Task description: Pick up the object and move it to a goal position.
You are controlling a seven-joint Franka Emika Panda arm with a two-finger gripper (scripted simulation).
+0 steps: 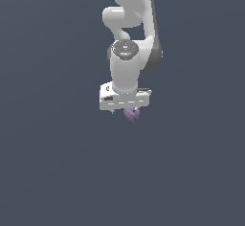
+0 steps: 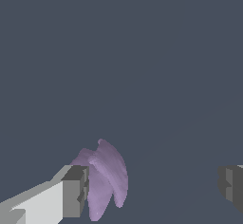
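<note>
Arm: the white Panda arm (image 1: 128,38) comes down from the top centre of the exterior view, its wrist pointing straight down, with a dark grey band along the exterior view's right side of the upper link
Hand: the white gripper hand sits just above the middle of the exterior frame, a wide flat block with small dark details on its face
Gripper (image 2: 152,190): released, jaws spread wide; in the wrist view one finger (image 2: 71,192) shows with a grey pad on a white body, and the other finger (image 2: 231,184) is well apart from it at the opposite edge of the frame
Object (image 1: 131,114): the small pale-purple lumpy piece shows directly beneath the hand in the exterior view, close to frame centre, partly hidden by the hand above it
Object in the wrist view (image 2: 107,178): matte purple, with curved ridged lobes, lying right against the inner face of the grey-padded finger; a wide gap separates it from the other finger
Contact: whether the near pad actually touches the piece cannot be told; the far pad is plainly clear of it
Surroundings: a flat dark blue-grey surface (image 1: 52,163) fills both views
</note>
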